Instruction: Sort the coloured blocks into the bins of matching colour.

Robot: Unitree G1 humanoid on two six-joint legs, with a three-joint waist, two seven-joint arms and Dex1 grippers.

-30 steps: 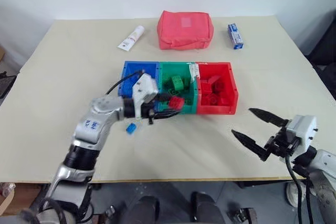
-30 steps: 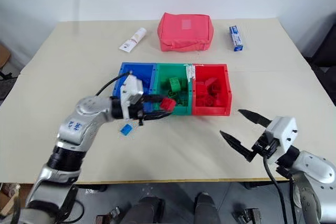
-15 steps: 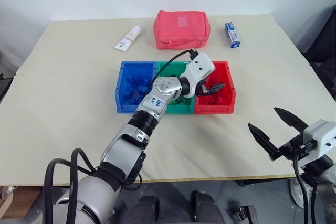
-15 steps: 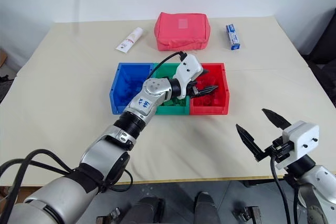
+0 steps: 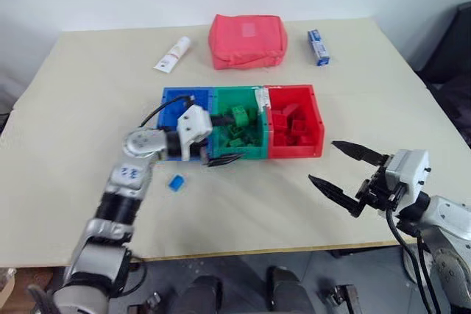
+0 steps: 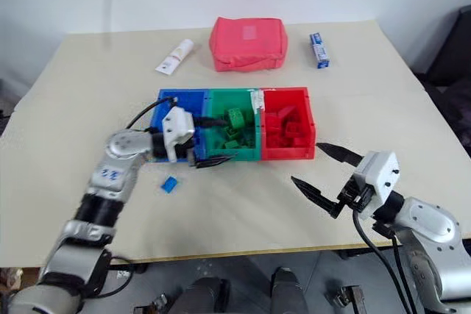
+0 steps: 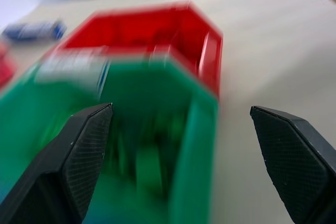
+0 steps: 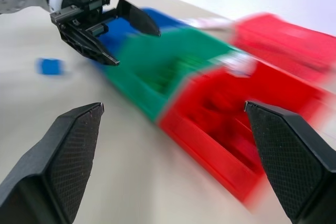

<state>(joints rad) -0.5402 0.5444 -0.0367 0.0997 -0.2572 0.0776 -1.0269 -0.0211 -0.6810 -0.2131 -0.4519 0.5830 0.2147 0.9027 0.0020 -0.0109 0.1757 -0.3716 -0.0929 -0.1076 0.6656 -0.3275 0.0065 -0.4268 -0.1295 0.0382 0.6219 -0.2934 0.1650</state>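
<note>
The three bins stand joined in a row at the middle of the table (image 5: 66, 108): blue bin (image 5: 174, 101), green bin (image 5: 237, 149), red bin (image 5: 318, 126). The green bin holds green blocks (image 5: 237, 124); the red bin holds red blocks (image 5: 291, 124).

The left gripper (image 5: 221, 139) is at the near edge of the green bin, by the wall it shares with the blue bin. Its two black fingers are spread wide with nothing between them; one finger lies over the bin's interior, the other just outside its near wall. In the left wrist view the green bin's interior and near rim sit between the spread fingers (image 7: 79, 153).

One blue block (image 5: 175, 182) lies on the table in front of the blue bin, near the left gripper and on its near-left side, not touching it.

The right gripper (image 5: 340, 168) hovers over the table in front of the red bin, off its right corner, apart from it. Its fingers are spread wide and empty.

At the far side of the table lie a white tube (image 5: 171, 54), a red fabric pouch (image 5: 246, 32) and a blue-and-white carton (image 5: 317, 46).
</note>
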